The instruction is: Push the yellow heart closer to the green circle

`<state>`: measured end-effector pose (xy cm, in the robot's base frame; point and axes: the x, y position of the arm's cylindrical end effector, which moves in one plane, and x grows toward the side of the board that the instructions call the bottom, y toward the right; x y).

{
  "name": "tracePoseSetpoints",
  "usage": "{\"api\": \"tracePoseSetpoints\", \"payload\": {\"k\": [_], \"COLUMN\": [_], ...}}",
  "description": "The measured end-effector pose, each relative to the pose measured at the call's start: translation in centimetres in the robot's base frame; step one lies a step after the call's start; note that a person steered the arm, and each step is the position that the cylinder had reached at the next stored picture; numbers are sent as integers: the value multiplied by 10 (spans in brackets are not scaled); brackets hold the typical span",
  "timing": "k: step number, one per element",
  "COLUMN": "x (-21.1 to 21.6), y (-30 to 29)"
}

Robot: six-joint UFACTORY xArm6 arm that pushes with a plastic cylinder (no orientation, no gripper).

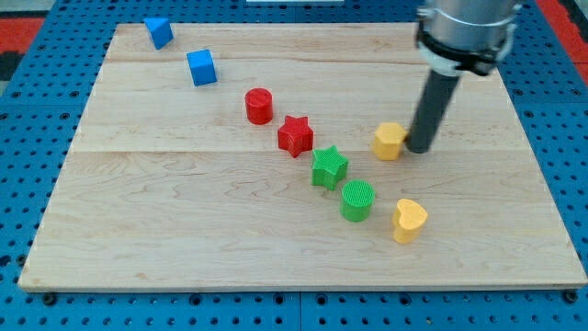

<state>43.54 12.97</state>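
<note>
The yellow heart [409,220] lies on the wooden board toward the view's lower right. The green circle [357,200] sits just to its left, with a small gap between them. My tip [419,149] rests on the board above the heart, right beside the right edge of a yellow hexagonal block [390,141]. The tip is well above the heart and apart from it.
A green star [329,168] sits up-left of the green circle. A red star [295,135], a red cylinder [259,106], a blue cube [201,67] and a blue block [158,32] run diagonally toward the view's top left. The board's [138,230] right edge is near the arm.
</note>
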Motion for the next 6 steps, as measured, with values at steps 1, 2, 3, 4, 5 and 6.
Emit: {"api": "tracePoseSetpoints", "payload": {"k": [1, 2, 3, 4, 5, 6], "x": [-11, -18, -19, 3, 61, 145], "y": [-58, -111, -121, -67, 9, 32]}}
